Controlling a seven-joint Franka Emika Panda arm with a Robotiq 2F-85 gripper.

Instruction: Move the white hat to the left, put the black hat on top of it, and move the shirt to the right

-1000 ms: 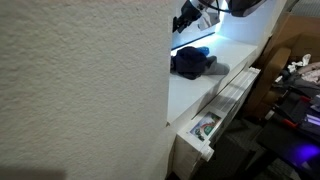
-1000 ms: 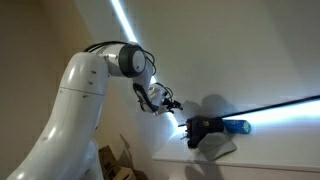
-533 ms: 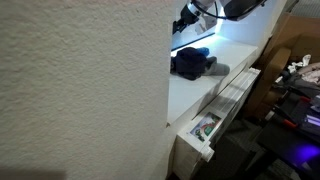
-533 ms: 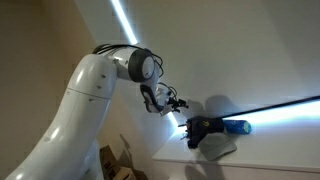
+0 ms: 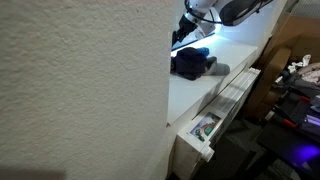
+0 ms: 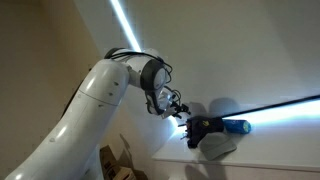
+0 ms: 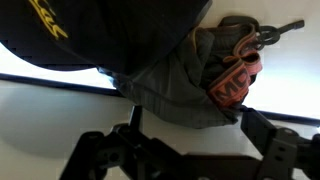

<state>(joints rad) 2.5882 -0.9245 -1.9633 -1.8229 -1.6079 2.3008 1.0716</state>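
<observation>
A dark pile lies on the white table (image 5: 200, 95). In the wrist view the black hat (image 7: 90, 30), with a yellow logo, lies over a grey cloth with orange print and a buckled strap, which looks like the white hat (image 7: 170, 85) in shadow. It shows as a pale piece in both exterior views (image 5: 219, 68) (image 6: 223, 148). The bright blue shirt sticks out of the pile. My gripper (image 7: 195, 135) (image 5: 184, 24) (image 6: 180, 109) is open and empty, just short of the pile.
A textured wall (image 5: 80, 90) hides the near part of an exterior view. An open drawer (image 5: 205, 128) with small items juts out below the table's front edge. Boxes and gear (image 5: 295, 90) stand beyond the table.
The arm has swung a little closer to the pile, the gripper edging toward the hats. The pile has not moved.
</observation>
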